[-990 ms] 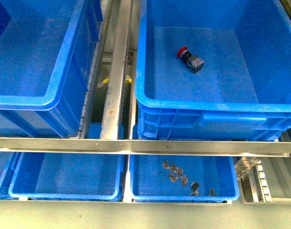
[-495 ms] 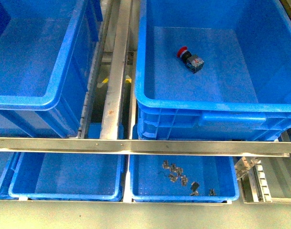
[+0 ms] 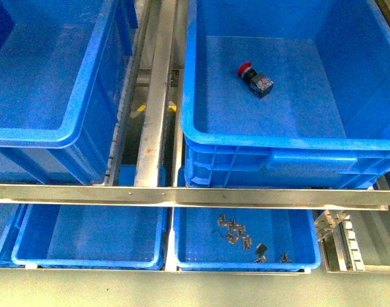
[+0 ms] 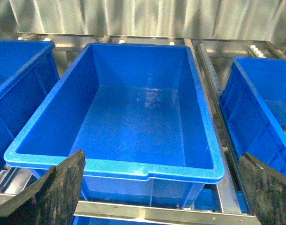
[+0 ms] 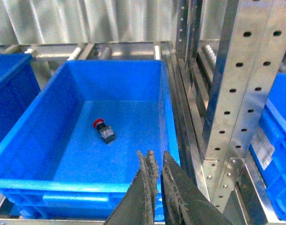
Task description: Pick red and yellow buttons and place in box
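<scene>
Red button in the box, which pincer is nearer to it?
Right. The right pincer hangs by the box holding the red button; the left pincer faces the empty neighbouring crate.

Steel rack (image 3: 182, 195): box (image 3: 278, 144), 2nd crate (image 3: 29, 135), 2 trays (image 3: 86, 236).

One red button (image 3: 254, 79), round red cap on a stubby black-and-grey body, lying on its side, cap pointing away and to the left. Resting on the floor of the box (image 3: 278, 146), slightly left of middle, clear of all walls. Deep blue crate, thick rolled rim, ribbed near wall.
</scene>
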